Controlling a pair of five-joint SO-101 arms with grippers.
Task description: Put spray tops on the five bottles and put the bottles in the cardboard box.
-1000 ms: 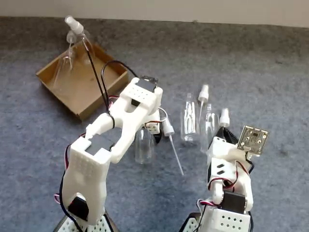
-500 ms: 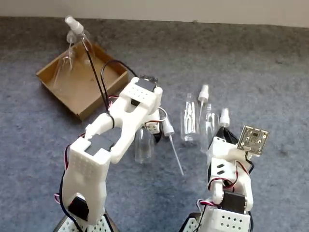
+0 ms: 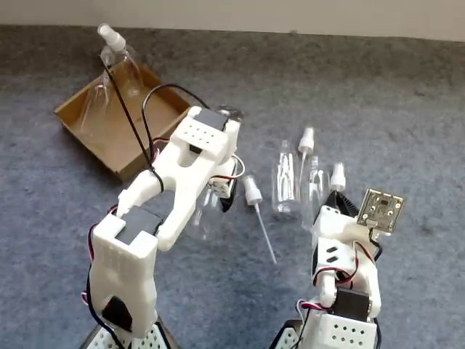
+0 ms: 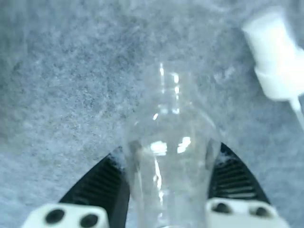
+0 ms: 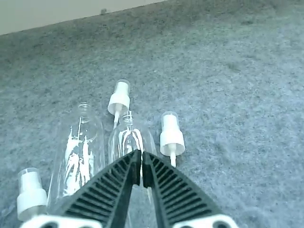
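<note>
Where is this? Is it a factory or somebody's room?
Most likely a small robot practice bench, not a factory. Two little white robot arms sit at a table covered in grey carpet-like cloth, with a cardboard box, clear bottles and spray tops laid out for them.

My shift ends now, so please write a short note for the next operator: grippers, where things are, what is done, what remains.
Left gripper: shut on a topless clear bottle, over the carpet.
Right gripper: shut, empty, by two topless bottles lying on the carpet.
Three loose spray tops lie near them.
Done: two boxed bottles seem to be in the cardboard box; one shows a spray top.
Left: top three bottles, box them.
</note>
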